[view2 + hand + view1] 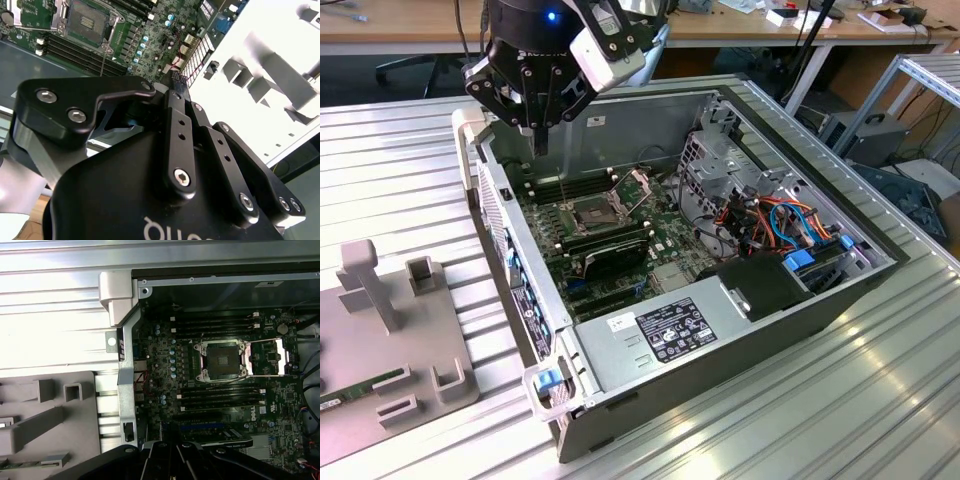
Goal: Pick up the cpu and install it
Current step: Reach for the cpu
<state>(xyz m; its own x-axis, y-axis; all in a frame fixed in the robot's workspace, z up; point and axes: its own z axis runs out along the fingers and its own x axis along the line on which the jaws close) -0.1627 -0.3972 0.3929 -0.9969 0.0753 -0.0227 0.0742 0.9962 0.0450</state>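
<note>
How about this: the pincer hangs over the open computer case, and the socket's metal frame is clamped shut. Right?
Not quite. The metal frame is swung open beside the socket, whose dark bed lies bare, as the first wrist view shows. The pincer does hang over the open computer case.

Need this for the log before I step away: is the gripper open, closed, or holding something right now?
Gripper: closed, fingertips drawn together above the open computer case; nothing visible between them.
</note>
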